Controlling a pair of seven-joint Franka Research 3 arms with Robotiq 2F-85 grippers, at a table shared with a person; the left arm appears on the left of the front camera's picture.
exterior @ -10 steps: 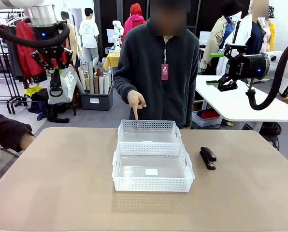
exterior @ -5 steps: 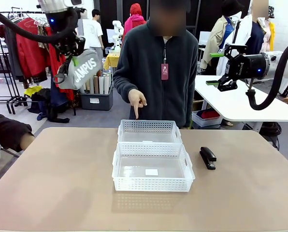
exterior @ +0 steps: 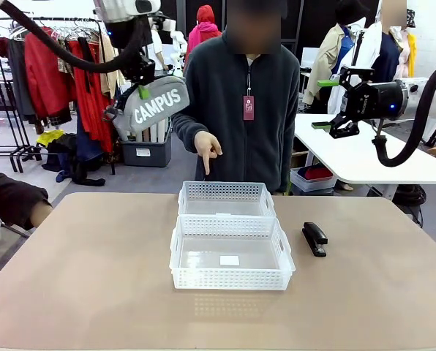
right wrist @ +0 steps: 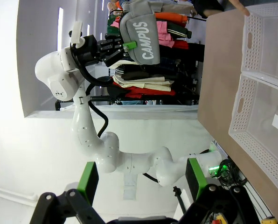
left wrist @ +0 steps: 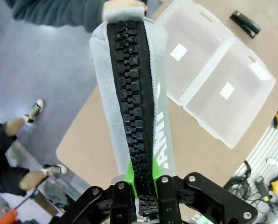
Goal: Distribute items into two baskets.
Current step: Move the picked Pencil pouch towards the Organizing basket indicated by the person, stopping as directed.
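Counting from my station, I have two baskets, one pouch and one stapler on screen. My left gripper [exterior: 130, 99] is up high over the table's [exterior: 86, 285] far left, pressed together on the zip edge of the grey pouch [exterior: 153, 106]. The pouch hangs tilted in the air with its white "CAMPUS" lettering facing me. Through the left wrist camera I see the green pads [left wrist: 131, 173] pinching the black zipper, with the pouch [left wrist: 108, 93] stretching away from them.

My right gripper [exterior: 325, 104] hovers high on the right, well apart from the table, with its two fingers spread wide and nothing between them. Its wrist camera shows the same gap [right wrist: 141, 163].

The two baskets sit mid-table, touching along their long sides: the far basket [exterior: 225, 194] nearer the person and the near basket [exterior: 231, 281] towards me, with one white label [exterior: 230, 260] on its floor. The single black stapler [exterior: 314, 238] lies flat on the table just beside the near basket's right end. One hand [exterior: 207, 150] of the person points down above the far basket.
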